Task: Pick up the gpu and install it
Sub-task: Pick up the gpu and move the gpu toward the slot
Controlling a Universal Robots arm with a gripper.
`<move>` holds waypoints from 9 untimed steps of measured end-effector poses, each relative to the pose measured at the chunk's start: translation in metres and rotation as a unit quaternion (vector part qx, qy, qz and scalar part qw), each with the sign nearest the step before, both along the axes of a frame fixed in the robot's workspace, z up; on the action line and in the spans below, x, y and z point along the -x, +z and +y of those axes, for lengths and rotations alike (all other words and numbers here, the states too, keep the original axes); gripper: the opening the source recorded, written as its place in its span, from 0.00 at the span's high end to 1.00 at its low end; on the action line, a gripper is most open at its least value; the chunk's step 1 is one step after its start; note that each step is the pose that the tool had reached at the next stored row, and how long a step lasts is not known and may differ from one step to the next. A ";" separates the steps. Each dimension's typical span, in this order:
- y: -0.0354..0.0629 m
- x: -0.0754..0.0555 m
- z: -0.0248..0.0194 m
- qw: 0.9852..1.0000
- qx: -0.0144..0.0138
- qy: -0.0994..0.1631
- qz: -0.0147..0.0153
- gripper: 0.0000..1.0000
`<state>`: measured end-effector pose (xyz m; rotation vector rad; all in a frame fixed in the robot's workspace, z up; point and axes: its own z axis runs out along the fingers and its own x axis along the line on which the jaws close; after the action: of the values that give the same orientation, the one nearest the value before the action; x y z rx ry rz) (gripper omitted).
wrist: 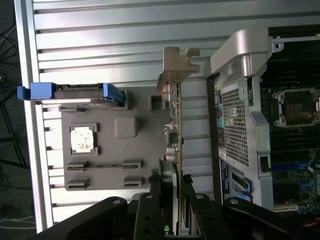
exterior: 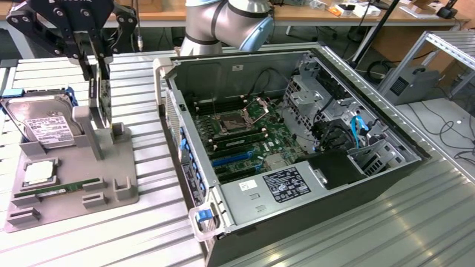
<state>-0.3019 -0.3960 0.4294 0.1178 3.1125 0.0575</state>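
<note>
The gpu [exterior: 102, 103] stands on edge, upright, in the upper left of the exterior view. It sits at the tall post of the gray stand [exterior: 111, 183], just beside the hard drive [exterior: 44, 125] and well apart from the open computer case [exterior: 245, 55] in the middle of the table [exterior: 148, 233].

The black pincer [exterior: 97, 72] hangs right over the card. In the wrist view the pincer [wrist: 176, 192] has one of its fingers [wrist: 162, 200] against each flat face of the gpu [wrist: 176, 135], so I'd say it is pinching the board. I can't tell whether the card has left its slot in the stand.

It looks a light, stiff, thin thing, and fragile, with small parts standing off one face. I'd judge the sound grip is across the two faces near the top edge, away from the metal end bracket [wrist: 177, 70]. The card should be kept square, since a thin board held this way could twist or slip.
</note>
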 end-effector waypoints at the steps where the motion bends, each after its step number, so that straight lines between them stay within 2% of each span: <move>1: 0.0009 0.000 0.0000 1.000 0.000 0.000 0.000 0.73; 9: 0.0081 0.000 0.0000 1.000 0.000 0.000 0.000 0.73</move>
<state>-0.3019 -0.3960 0.4375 0.1178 3.1124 0.0576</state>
